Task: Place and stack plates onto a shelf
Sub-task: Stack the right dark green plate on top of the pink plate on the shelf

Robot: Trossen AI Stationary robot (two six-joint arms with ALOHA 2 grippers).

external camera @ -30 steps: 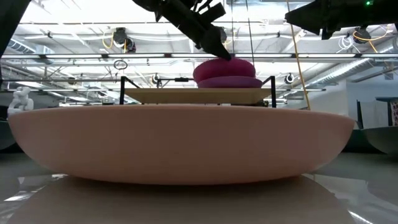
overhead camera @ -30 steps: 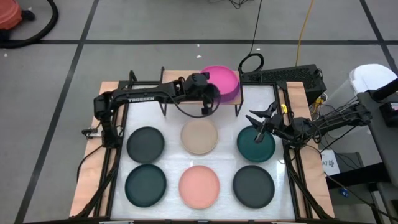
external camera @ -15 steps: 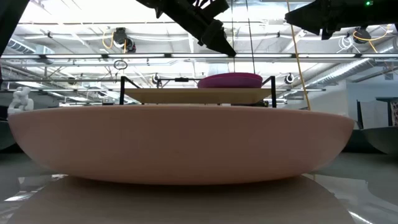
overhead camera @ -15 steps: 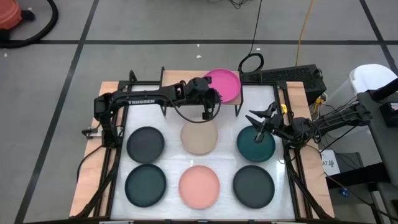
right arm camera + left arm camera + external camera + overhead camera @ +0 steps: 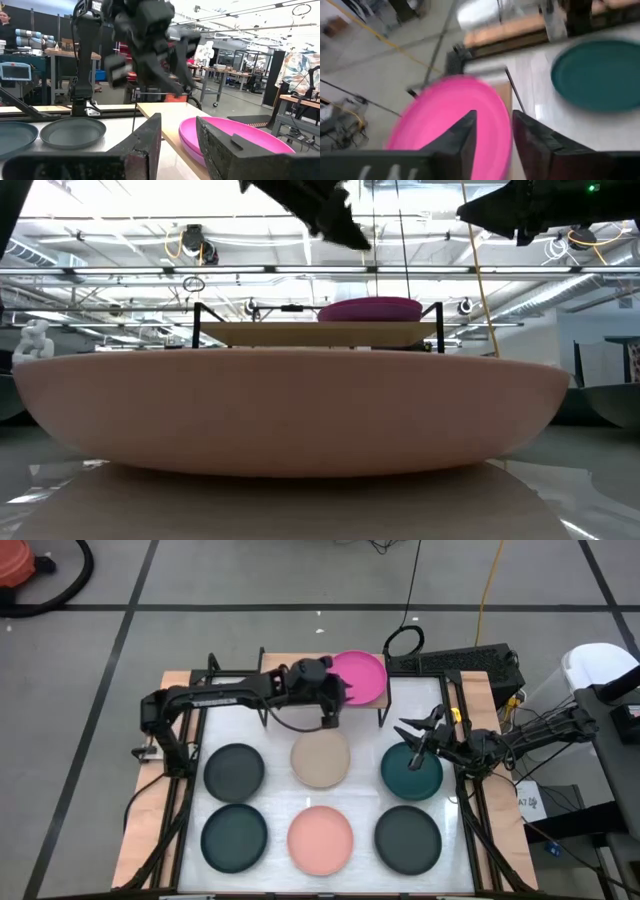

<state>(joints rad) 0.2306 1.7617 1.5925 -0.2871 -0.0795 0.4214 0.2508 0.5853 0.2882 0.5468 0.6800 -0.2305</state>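
Along the tabletop's (image 5: 190, 840) left side lie two dark plates, one (image 5: 234, 769) behind the other (image 5: 234, 836). Toward the middle, the left gripper (image 5: 331, 700) hovers above the shelf (image 5: 272, 690) at the far edge, its fingers (image 5: 465, 142) spread a little with nothing between them. The magenta plate (image 5: 362, 673) lies just beyond those fingers, apart from them, on the shelf's right end; the right wrist view shows a second, purple plate (image 5: 192, 145) under it. Below the shelf sit the beige plate (image 5: 320, 760) and, at the near edge, the salmon plate (image 5: 320, 839). Further right, the right gripper (image 5: 412, 736) waits over the far rim of the teal plate (image 5: 415, 776), fingers (image 5: 147, 140) parted and empty. Another dark plate (image 5: 408, 838) lies toward the near right corner.
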